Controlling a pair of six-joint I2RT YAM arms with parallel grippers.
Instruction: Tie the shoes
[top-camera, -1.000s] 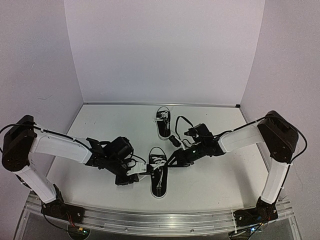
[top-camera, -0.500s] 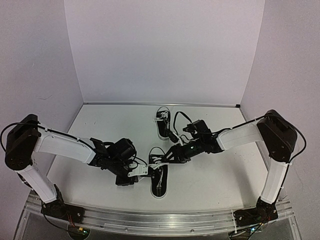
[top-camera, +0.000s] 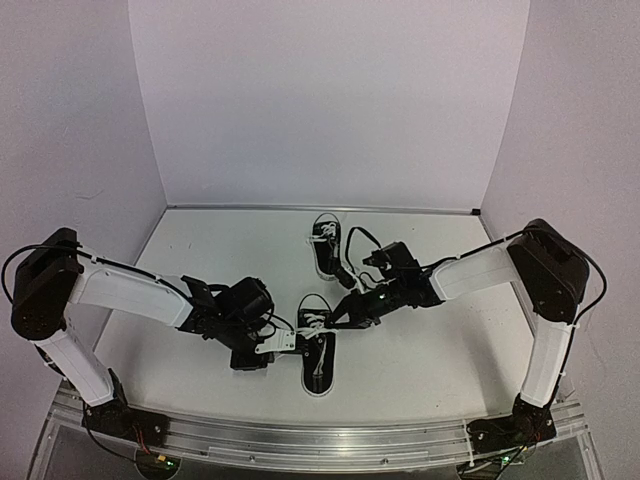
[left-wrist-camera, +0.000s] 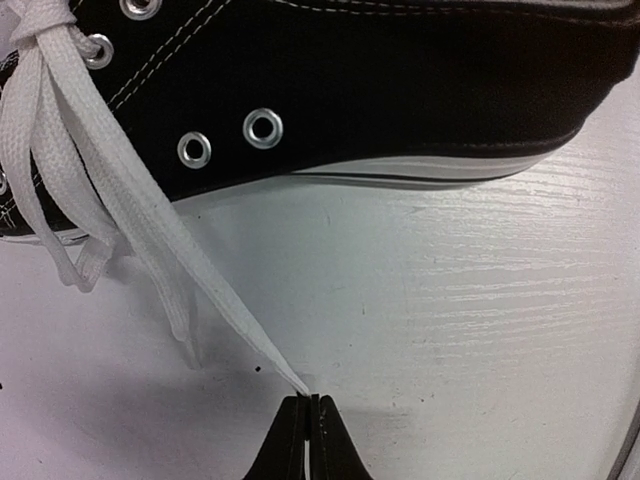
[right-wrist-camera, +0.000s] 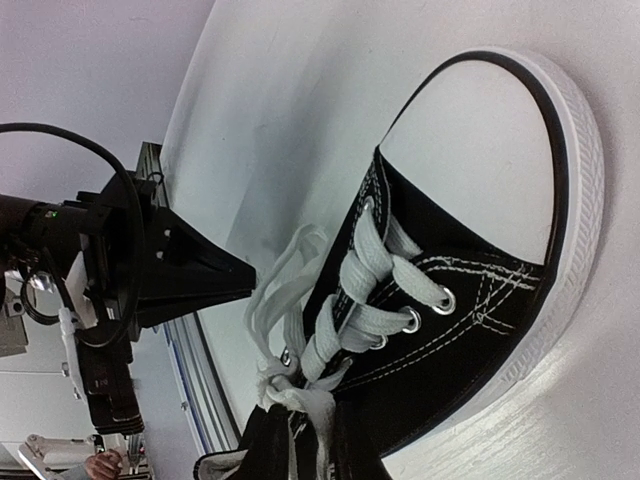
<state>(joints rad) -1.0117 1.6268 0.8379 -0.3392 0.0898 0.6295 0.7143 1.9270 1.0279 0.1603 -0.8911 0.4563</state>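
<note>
The near shoe (top-camera: 317, 362) is a black canvas sneaker with white laces, lying toe away from the arms' bases. A second shoe (top-camera: 325, 244) lies farther back. My left gripper (top-camera: 287, 341) sits just left of the near shoe, shut on the end of one white lace (left-wrist-camera: 160, 255), which stretches taut from the eyelets to the fingertips (left-wrist-camera: 297, 408). Its black side (left-wrist-camera: 380, 90) fills the top of the left wrist view. My right gripper (right-wrist-camera: 308, 445) is at the near shoe's (right-wrist-camera: 480, 320) top eyelets, shut on the bunched lace (right-wrist-camera: 300, 400) at the knot.
Purple walls close off the back and both sides of the white table (top-camera: 430, 360). An aluminium rail (top-camera: 320, 440) runs along the near edge. A black cable (top-camera: 362, 240) loops above the right arm, close to the far shoe.
My right gripper has moved left from beside the near shoe onto its laces and closed on them. The left gripper has kept its hold on the lace end, barely shifting.
</note>
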